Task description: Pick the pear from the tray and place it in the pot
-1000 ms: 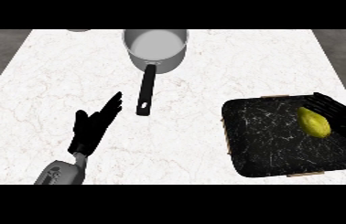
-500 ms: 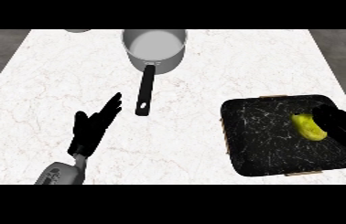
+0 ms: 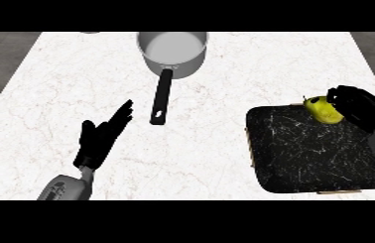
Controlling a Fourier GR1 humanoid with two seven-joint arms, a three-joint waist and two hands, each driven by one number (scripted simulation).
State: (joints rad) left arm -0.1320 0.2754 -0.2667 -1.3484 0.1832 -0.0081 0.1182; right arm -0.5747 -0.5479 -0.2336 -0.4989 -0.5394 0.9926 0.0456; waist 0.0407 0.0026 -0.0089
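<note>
Head view looks steeply down on a white marbled bench (image 3: pixel 219 63). At the bench's far edge, about the middle, stands a grey pot (image 3: pixel 173 51) with its mouth up and its black handle (image 3: pixel 161 100) running toward the near edge. A black marbled tray (image 3: pixel 307 157) lies at the bench's right side, reaching close to the near edge.

At the middle of the tray's far rim is the yellow-green pear (image 3: pixel 324 109) (its small stem end points mostly left). It sits over the tray's far rim, partly against the white bench behind; whether it touches the tray cannot be told. The right hand (image 3: pixel 354 107) comes in from the right edge of the view and is closed round the pear's right side, dark fingers curled against the fruit and hiding that part of it. Only the pear's left half shows.

The left hand (image 3: pixel 102 138) rests toward the near left part of the bench, fingers straight and spread, pointing toward the pot's handle but apart from it, holding nothing. Its grey forearm (image 3: pixel 67 186) enters at the near edge. The pot and the tray are well apart, with bare bench between them.
</note>
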